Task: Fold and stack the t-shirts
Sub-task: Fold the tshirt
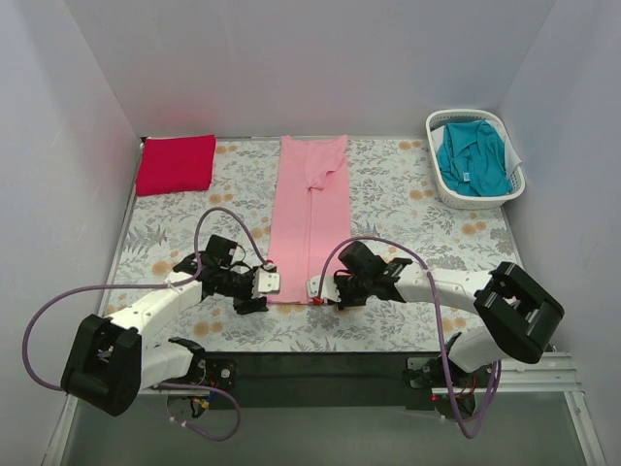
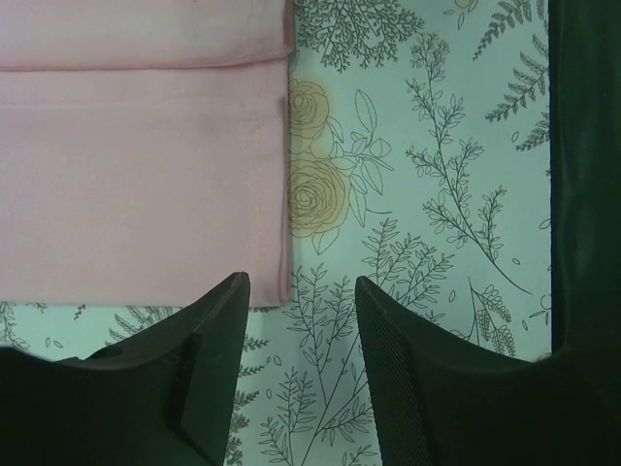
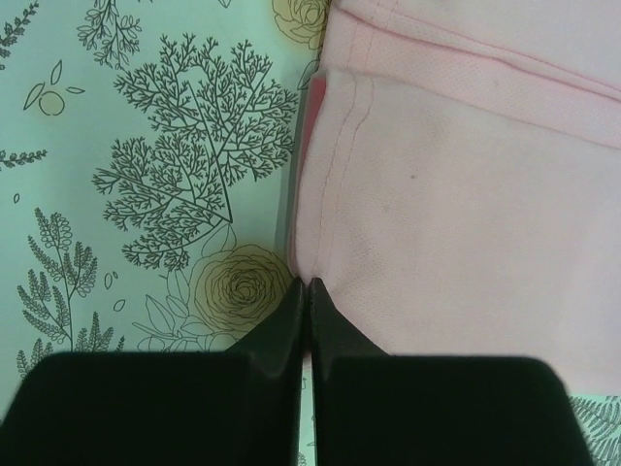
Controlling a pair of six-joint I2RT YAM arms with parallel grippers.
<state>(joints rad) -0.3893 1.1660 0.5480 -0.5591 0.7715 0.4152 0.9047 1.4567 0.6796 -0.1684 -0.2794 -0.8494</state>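
Pink t-shirt (image 1: 309,218) lies folded into a long narrow strip down the middle of the bench (image 1: 408,228), with an arm at each side of its near hem. Left hand (image 2: 301,288) sits half open just off the near-left corner, gripping nothing. Right hand (image 3: 308,288) is closed tight at the near-right corner, though it cannot be told whether cloth is pinched between its fingers. A clean crosswise fold likely needs a matching hold on both hem corners, then a level lift toward the collar so the edges land square. Red t-shirt (image 1: 176,164), already folded, rests at the far left. White slatted laundry basket (image 1: 466,202) at the far right holds the crumpled teal t-shirt (image 1: 471,157), not yet folded.
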